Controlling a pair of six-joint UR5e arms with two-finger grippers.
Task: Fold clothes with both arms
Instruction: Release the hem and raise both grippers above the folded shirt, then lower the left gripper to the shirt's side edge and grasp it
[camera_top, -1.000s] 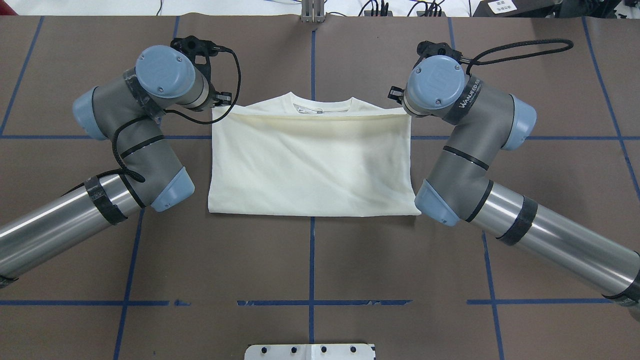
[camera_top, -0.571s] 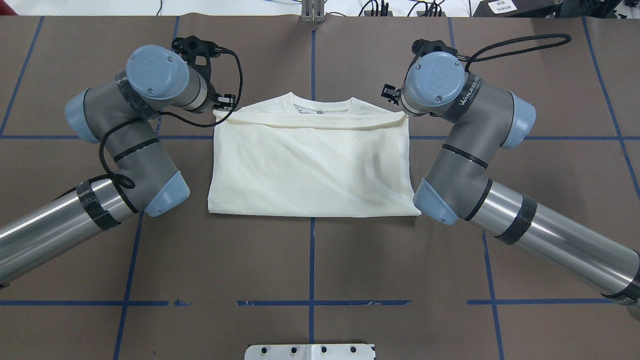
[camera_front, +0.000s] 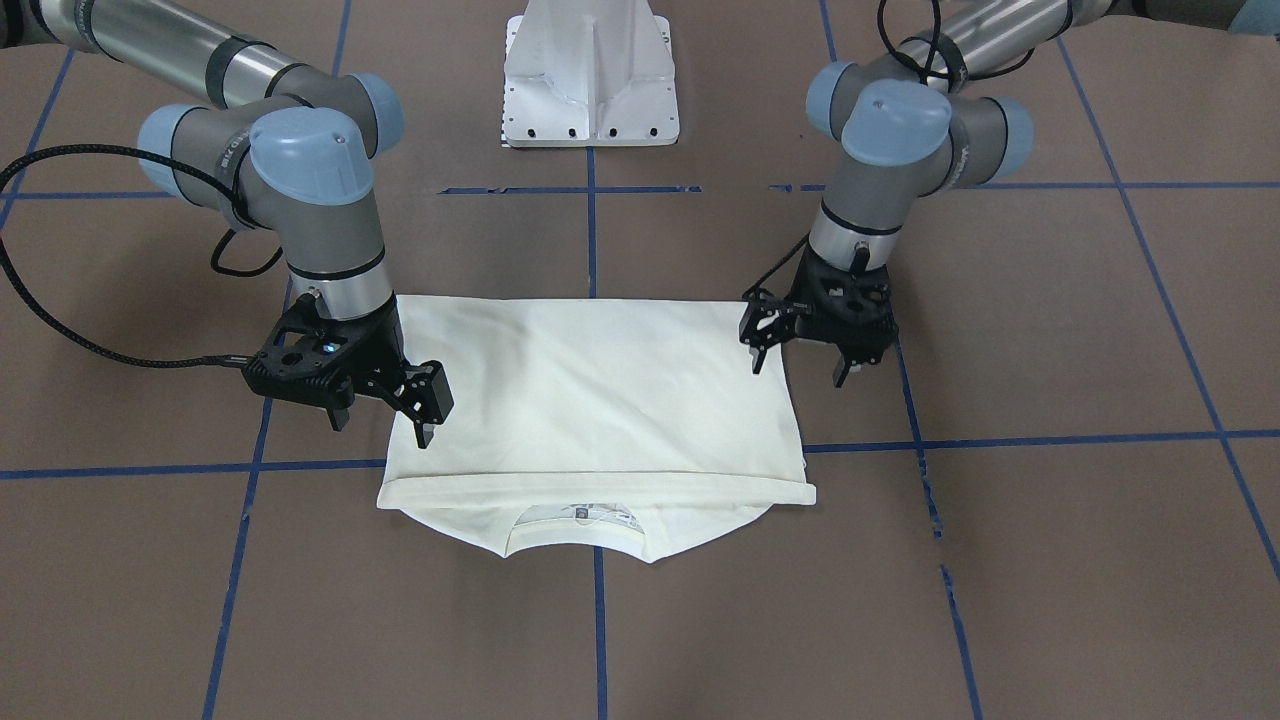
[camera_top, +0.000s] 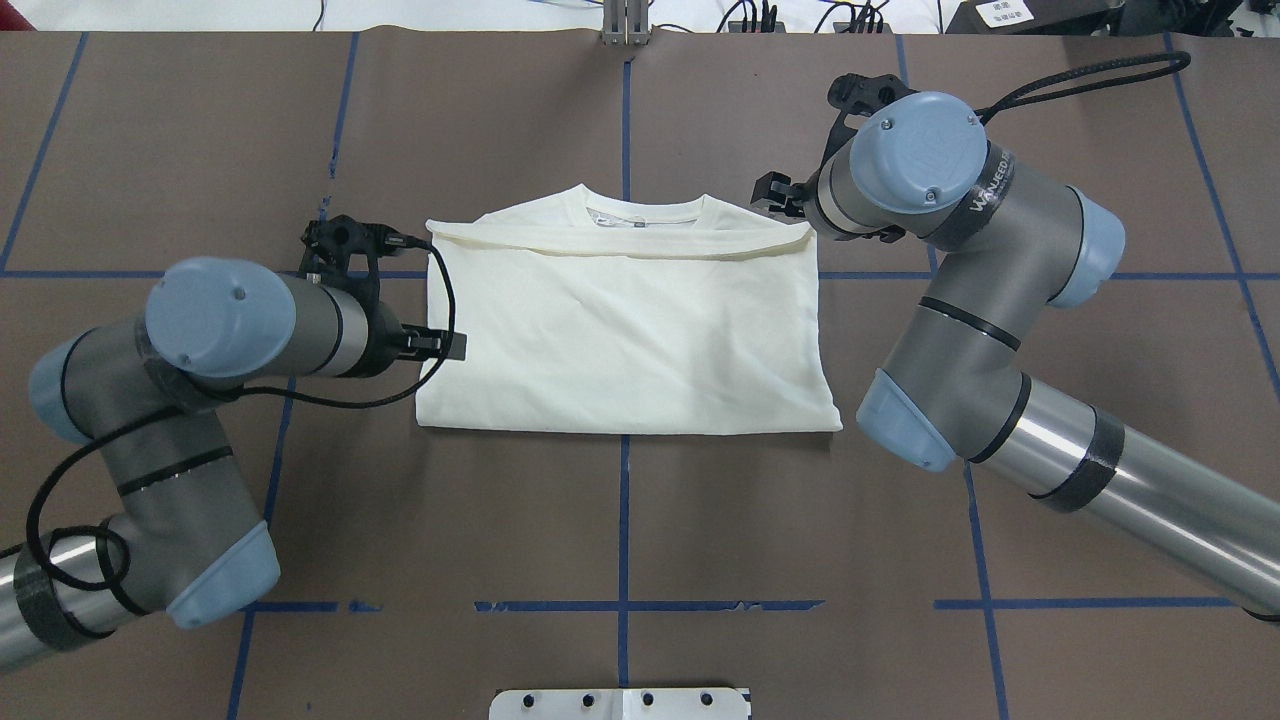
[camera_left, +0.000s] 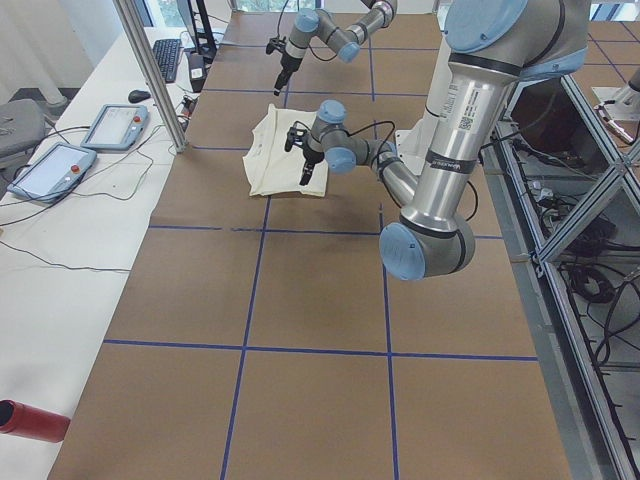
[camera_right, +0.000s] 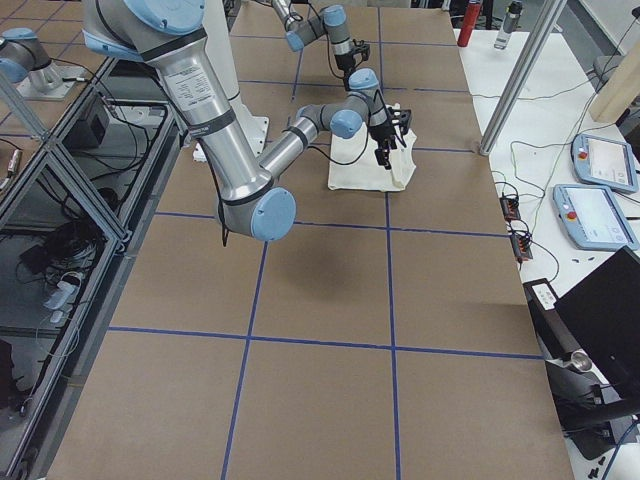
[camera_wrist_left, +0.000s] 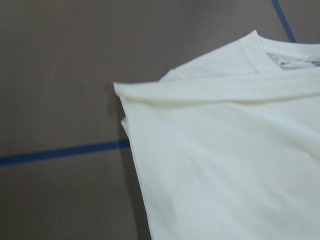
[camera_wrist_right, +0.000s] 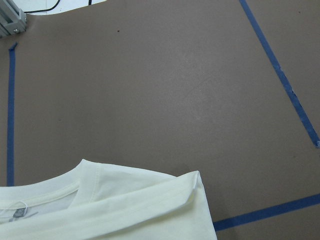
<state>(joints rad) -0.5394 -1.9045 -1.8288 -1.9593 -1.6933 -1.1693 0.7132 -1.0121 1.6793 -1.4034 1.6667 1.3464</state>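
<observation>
The clothes are one cream T-shirt (camera_top: 620, 330), folded in half on the brown table with its plain back up. Its hem lies just short of the collar (camera_top: 640, 210) at the far side, also seen in the front view (camera_front: 590, 400). My left gripper (camera_front: 798, 374) hovers open over the shirt's left edge, about halfway along it, and holds nothing. My right gripper (camera_front: 382, 432) stands open over the shirt's far right corner, also with nothing in it. The left wrist view shows the shirt's (camera_wrist_left: 225, 165) far left corner, the right wrist view the shirt's (camera_wrist_right: 125, 210) far right corner. No print shows except the small neck label.
The white pedestal base (camera_front: 590, 80) stands at the robot's side of the table. Blue tape lines (camera_top: 622, 520) cross the brown cover. A metal post (camera_left: 150, 70) and control tablets (camera_left: 80, 150) sit on the white bench beyond the far edge.
Both grippers have let go of the hem, which went from taut to slack. The left arm has swung back toward the robot along the shirt's left edge. The right arm rose slightly.
</observation>
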